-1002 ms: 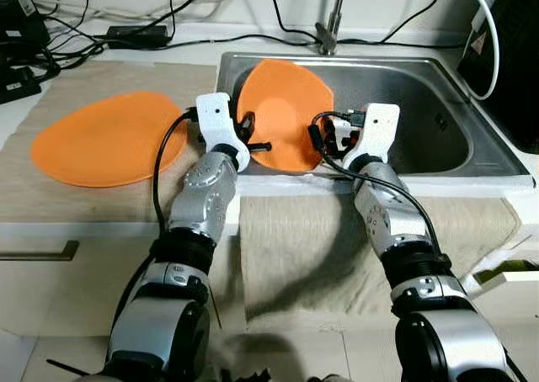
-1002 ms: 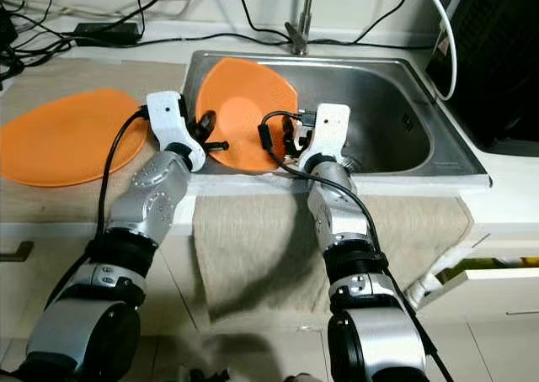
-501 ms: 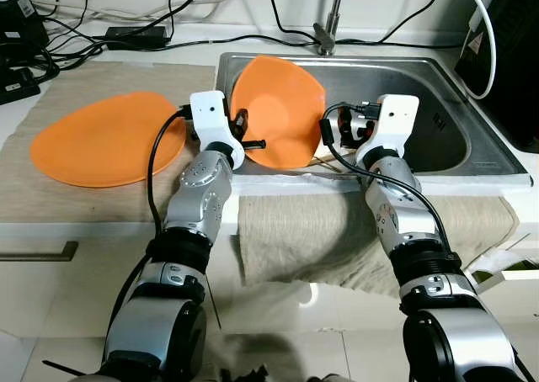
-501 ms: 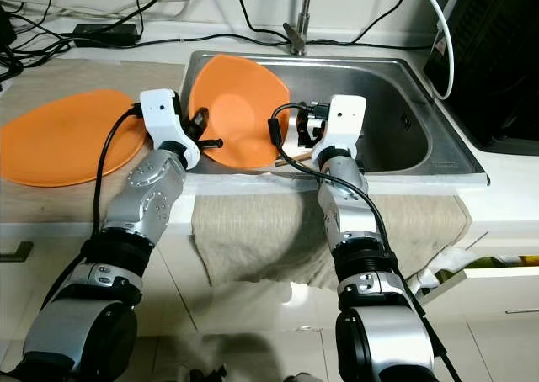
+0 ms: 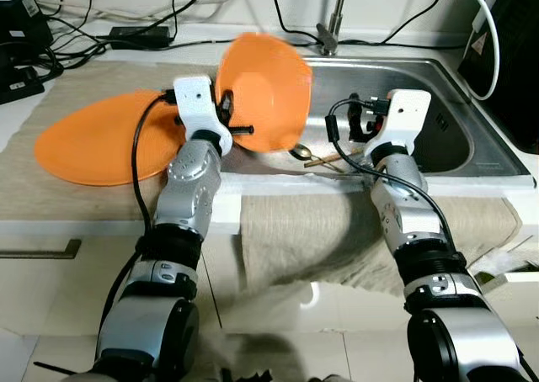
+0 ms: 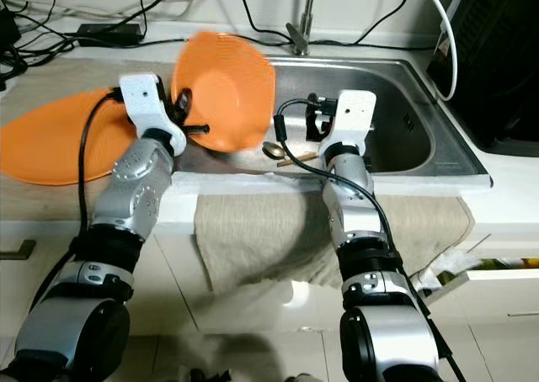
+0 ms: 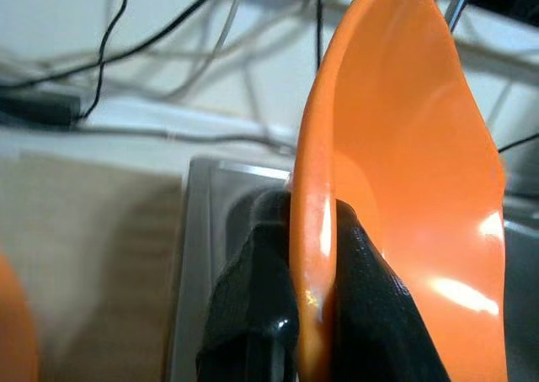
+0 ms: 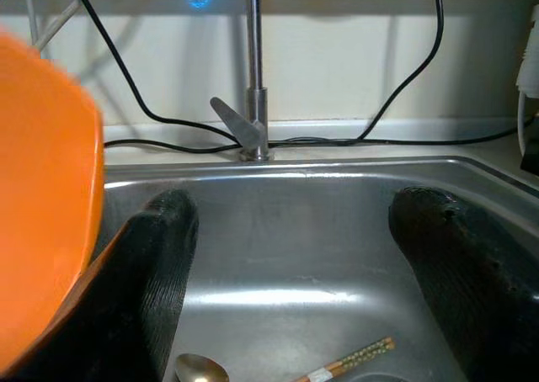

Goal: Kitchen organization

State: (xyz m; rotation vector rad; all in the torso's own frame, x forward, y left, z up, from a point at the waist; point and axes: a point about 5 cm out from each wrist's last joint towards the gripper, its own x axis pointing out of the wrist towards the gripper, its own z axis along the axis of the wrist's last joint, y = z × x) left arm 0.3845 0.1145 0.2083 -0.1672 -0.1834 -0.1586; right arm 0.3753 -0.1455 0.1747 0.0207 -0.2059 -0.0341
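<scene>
Your left gripper pinches only the orange plate's rim above the sink edge, right gripper open nearby, so it may slip, seemingly tilted.

Head views bright, even indoor light, sharp; arms throw soft shadows onto the cloth below the bench edge. Glare streaks on sink steel ahead of right jaws. Left wrist view soft: plate rim between jaws out of focus w/ small highlights, bkgd blurred.
</scene>
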